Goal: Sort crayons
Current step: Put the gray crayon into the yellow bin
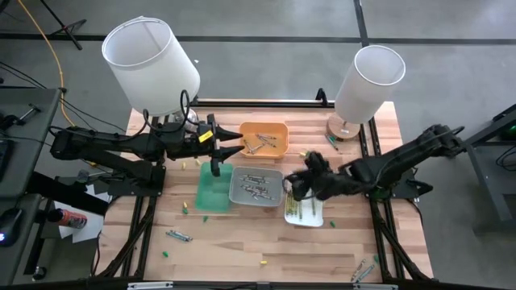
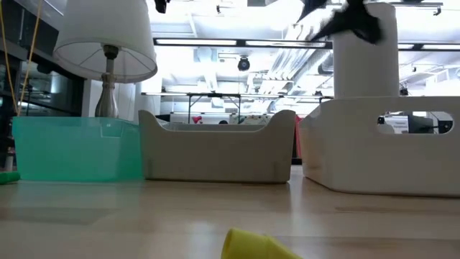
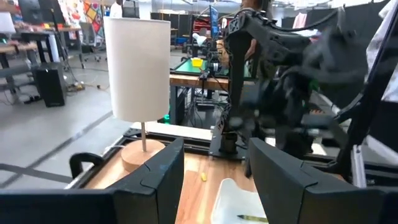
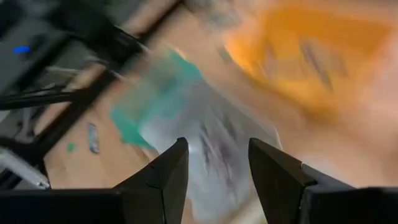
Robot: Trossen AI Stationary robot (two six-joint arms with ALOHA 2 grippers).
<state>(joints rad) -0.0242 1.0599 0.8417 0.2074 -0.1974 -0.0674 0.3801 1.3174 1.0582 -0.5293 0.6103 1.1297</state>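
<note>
- Right claw (image 1: 292,191): over white tray (image 1: 313,217), fingers parted, nothing held.
- Left claw (image 1: 235,142): wide, waiting beside orange tray (image 1: 278,128).
- Crayons (image 1: 178,235): partly in trays, others loose on surface (image 1: 242,242).
- Step: release just made, likely.
- Next: fetch another loose crayon.

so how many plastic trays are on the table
4: orange tray at the far middle, green tray near the left arm, grey tray beside it, white tray below the right tool.
</note>
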